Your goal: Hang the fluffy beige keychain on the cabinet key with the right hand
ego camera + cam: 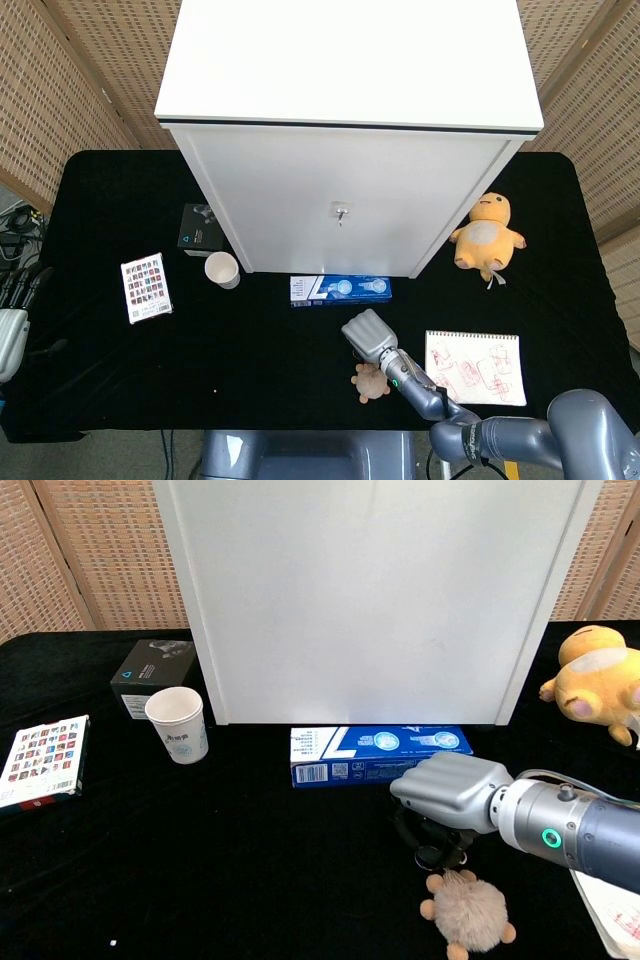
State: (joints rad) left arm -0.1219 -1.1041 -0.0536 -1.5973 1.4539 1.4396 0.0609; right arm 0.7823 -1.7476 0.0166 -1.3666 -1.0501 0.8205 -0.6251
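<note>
My right hand (447, 798) hangs over the keychain (467, 915) on the desk (250, 880), fingers curled at its ring; I cannot tell if they grip. The cabinet key (341, 212) sits well above.

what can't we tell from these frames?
- Right hand grip: fingers curl under the palm over the keychain ring in chest view; hold unclear.
- Cabinet key: tiny in head view, above the chest frame.
- Left hand: cut by head view's left edge.
</note>
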